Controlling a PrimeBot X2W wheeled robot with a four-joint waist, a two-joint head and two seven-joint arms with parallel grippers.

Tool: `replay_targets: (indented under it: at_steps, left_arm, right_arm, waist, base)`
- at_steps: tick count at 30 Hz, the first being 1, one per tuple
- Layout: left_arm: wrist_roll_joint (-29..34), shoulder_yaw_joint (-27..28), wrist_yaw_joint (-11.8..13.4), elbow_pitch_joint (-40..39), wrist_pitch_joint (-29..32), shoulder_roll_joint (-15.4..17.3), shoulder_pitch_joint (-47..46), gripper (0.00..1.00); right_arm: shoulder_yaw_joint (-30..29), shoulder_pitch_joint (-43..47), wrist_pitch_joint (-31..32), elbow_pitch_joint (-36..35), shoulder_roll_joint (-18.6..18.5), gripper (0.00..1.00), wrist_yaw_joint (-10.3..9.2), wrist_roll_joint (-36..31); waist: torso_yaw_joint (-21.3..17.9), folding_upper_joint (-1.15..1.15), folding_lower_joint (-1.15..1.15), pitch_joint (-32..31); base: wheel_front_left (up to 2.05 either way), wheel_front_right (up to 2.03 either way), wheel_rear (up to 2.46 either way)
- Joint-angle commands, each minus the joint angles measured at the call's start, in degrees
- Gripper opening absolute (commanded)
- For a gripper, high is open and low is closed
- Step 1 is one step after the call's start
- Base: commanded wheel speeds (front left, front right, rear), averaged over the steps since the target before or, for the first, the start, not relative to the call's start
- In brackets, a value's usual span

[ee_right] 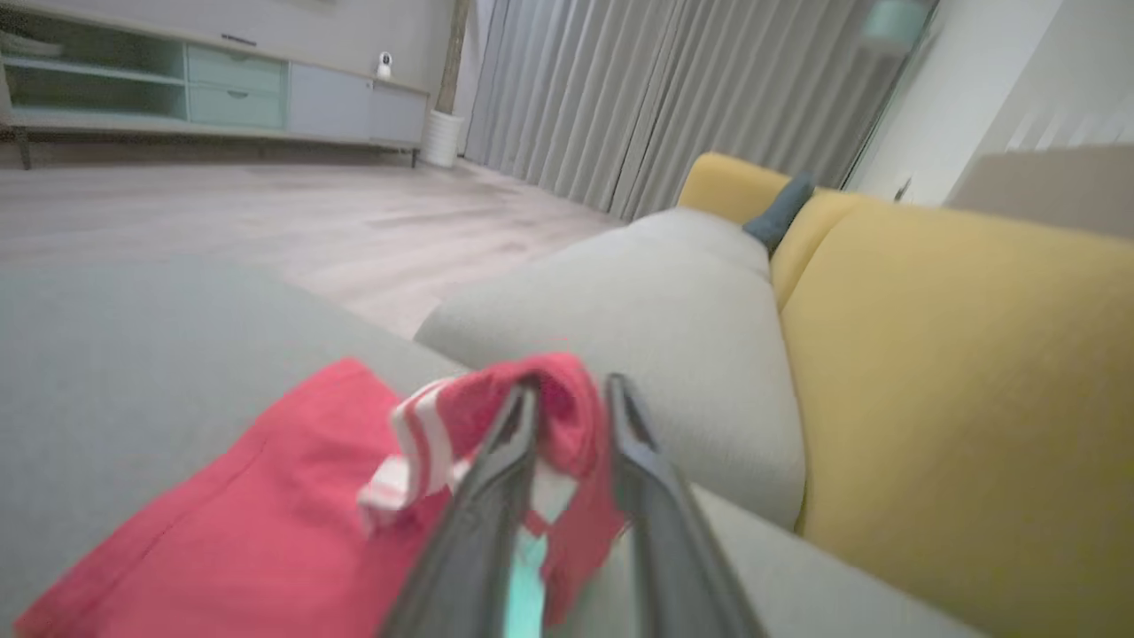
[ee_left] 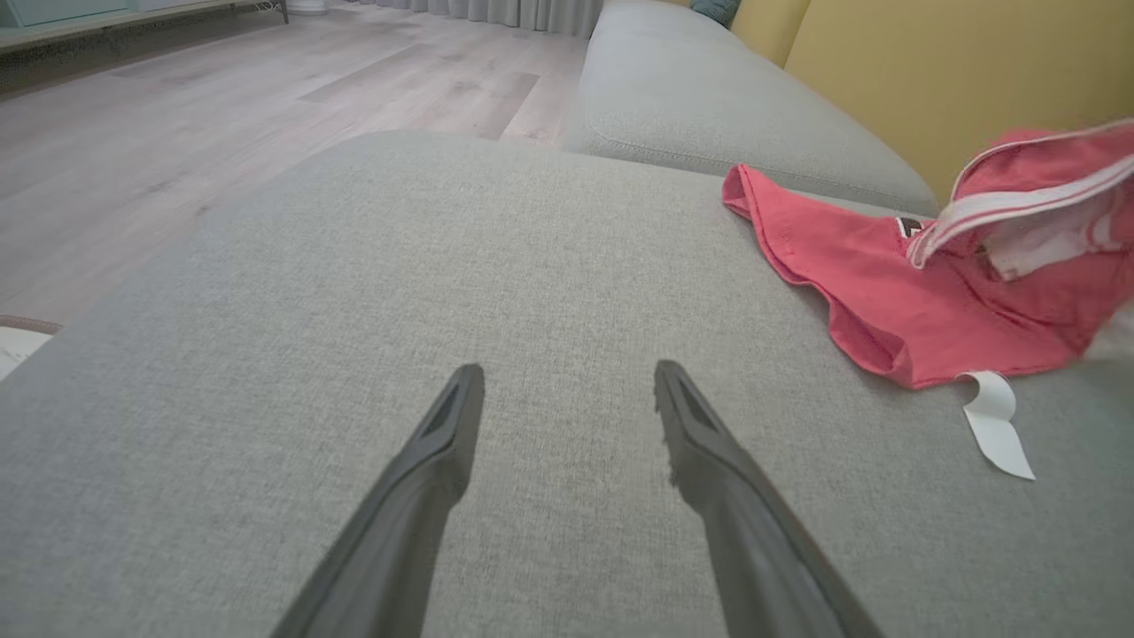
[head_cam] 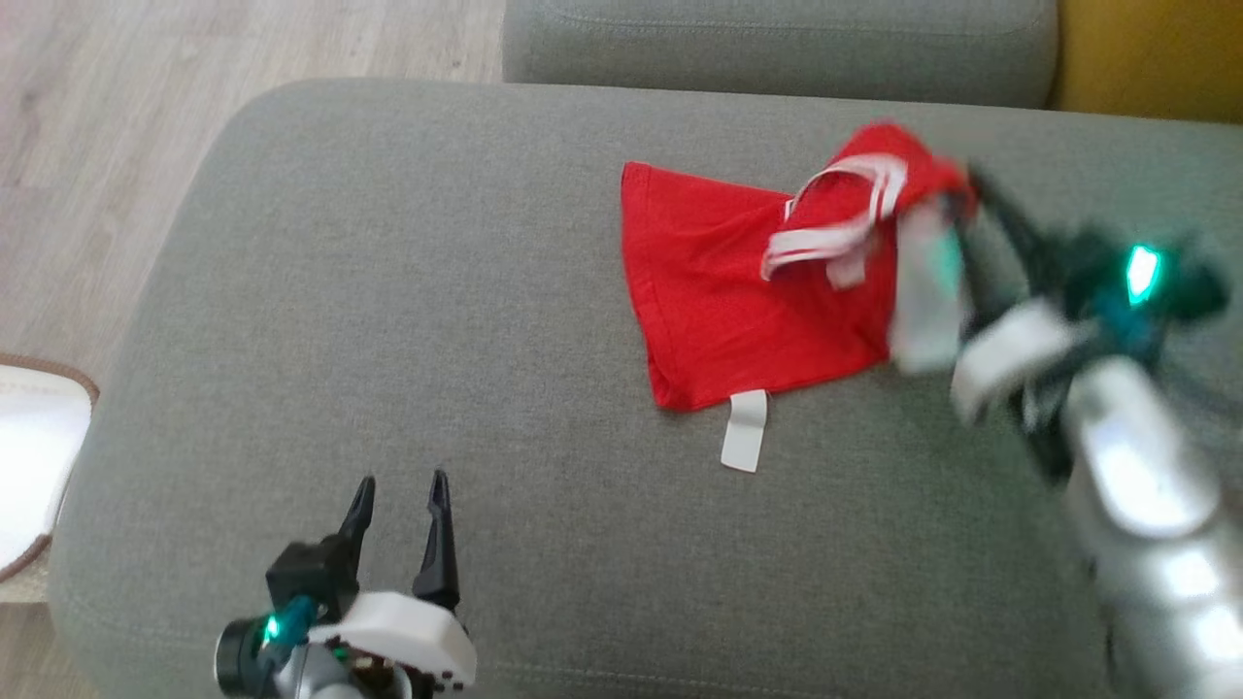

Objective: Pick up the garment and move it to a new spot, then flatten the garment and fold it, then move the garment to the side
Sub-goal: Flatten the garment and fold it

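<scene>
Pick-up step, I'd say: right gripper [ee_right: 571, 390] pinches the garment [head_cam: 738, 291] at its striped end, held up off the grey cushion [head_cam: 437, 291]. The rest lies on the cushion's far right. Left gripper [head_cam: 400, 490] hovers spread at the cushion's near edge. Next: right gripper lets the garment go on the cushion.

Garment [head_cam: 719, 282] red, trim [head_cam: 835, 238] white-striped, tag [head_cam: 745, 429] white; cushion [head_cam: 388, 340] grey; backrest [ee_right: 957, 399] yellow; floor [ee_left: 177, 133] pale wood

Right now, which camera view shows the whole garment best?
The head view: the garment shows nearly whole, from above. The left wrist view cuts off one side; the right wrist view gives a blurred close part.
</scene>
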Motion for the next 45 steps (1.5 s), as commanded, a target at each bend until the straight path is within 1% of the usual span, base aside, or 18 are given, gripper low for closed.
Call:
replay_targets:
  at_steps: [1, 6, 10, 15, 21, 23, 27, 31, 36, 39, 40, 41, 42, 45]
  left_arm:
    - [-0.2, 2.1, -0.1, -1.6, -0.3, 0.2, -1.4, 1.0]
    - [0.4, 3.0, -0.2, -1.9, -0.3, 0.2, -1.0, 1.0]
    - [0.6, 2.6, -0.5, -2.6, -0.3, 0.2, -2.3, 1.0]
    - [-1.0, -0.1, -1.3, -2.8, -0.3, 0.2, -6.0, 1.0]
    - [-5.8, -5.9, -2.9, -2.2, -0.3, 0.2, -12.6, 1.0]
    - [-7.0, -7.3, -2.9, -1.5, -0.3, 0.2, -14.4, 1.0]
    - [-8.2, -8.7, -2.5, 0.5, -0.3, 0.2, -16.5, 1.0]
    - [-7.7, -8.5, -0.6, 3.7, -0.3, 0.2, -17.1, 1.0]
    - [-6.4, -7.8, 1.5, 7.7, -0.3, 0.2, -17.6, 1.0]
    - [-6.3, -7.5, 1.6, 8.6, -0.3, 0.2, -17.8, 1.0]
    - [-6.3, -7.5, 1.6, 8.8, -0.3, 0.2, -17.8, 0.78]
    - [-6.4, -7.4, 1.7, 9.0, -0.3, 0.2, -17.8, 0.26]
    - [-6.4, -7.2, 1.8, 9.3, -0.3, 0.2, -17.8, 0.0]
    - [-6.3, -6.7, 2.0, 9.5, -0.3, 0.2, -17.8, 0.0]
  right_arm:
    - [0.2, 1.7, -0.4, -1.0, 0.3, 1.0, 0.37, 0.6]
    - [-1.5, 11.3, -0.4, -0.1, 2.9, 1.0, 0.37, 3.5]
    - [-4.0, 15.4, -0.4, -1.4, 4.3, 1.0, 0.37, 4.9]
    - [-5.9, 16.2, -0.4, -4.0, 5.4, 1.0, 0.37, 5.2]
    - [-6.6, 14.4, -0.4, -6.7, 6.1, 1.0, 0.37, 5.2]
    - [-6.5, 13.7, -0.4, -7.4, 6.3, 1.0, 0.37, 5.3]
    - [-6.4, 12.5, -0.4, -8.8, 6.7, 1.0, 0.37, 5.9]
    - [-6.5, 11.9, -0.4, -10.0, 6.8, 1.0, 0.37, 6.3]
    - [-7.0, 11.8, -0.4, -11.2, 7.2, 1.0, 0.37, 6.6]
    - [-7.2, 11.9, -0.4, -11.6, 7.3, 1.0, 0.37, 6.8]
    - [-7.2, 11.8, -0.4, -11.7, 7.4, 1.0, 0.37, 6.9]
    - [-7.3, 11.8, -0.4, -11.8, 7.5, 1.0, 0.37, 7.0]
    - [-7.4, 11.8, -0.4, -11.9, 7.6, 1.0, 0.37, 7.1]
    - [-7.8, 12.0, -0.4, -12.1, 7.9, 1.0, 0.37, 7.2]
  waist:
    - [-0.2, 0.0, 0.0, -0.1]
    - [-2.2, 0.0, 0.0, 0.1]
    - [-4.7, 0.0, 0.0, 1.4]
    - [-7.8, 0.0, 0.0, 3.7]
    - [-12.0, 0.0, 0.0, 7.0]
    - [-13.6, 0.0, 0.0, 7.9]
    - [-16.6, 0.0, 0.0, 9.1]
    - [-19.0, 0.0, 0.0, 10.2]
    - [-20.4, 0.0, 0.0, 11.1]
    - [-20.9, 0.0, 0.0, 11.2]
    - [-21.0, 0.0, 0.0, 11.2]
    - [-21.0, 0.0, 0.0, 11.2]
    - [-21.1, 0.0, 0.0, 11.1]
    - [-21.2, 0.0, 0.0, 11.0]
  base:
    - [0.0, 0.0, 0.0]
    - [0.0, 0.0, 0.0]
    - [0.0, 0.0, 0.0]
    - [0.0, 0.0, 0.0]
    - [0.0, 0.0, 0.0]
    - [0.0, 0.0, 0.0]
    - [0.0, 0.0, 0.0]
    - [0.0, 0.0, 0.0]
    - [0.0, 0.0, 0.0]
    - [0.0, 0.0, 0.0]
    - [0.0, 0.0, 0.0]
    - [0.0, 0.0, 0.0]
    - [0.0, 0.0, 0.0]
    - [0.0, 0.0, 0.0]
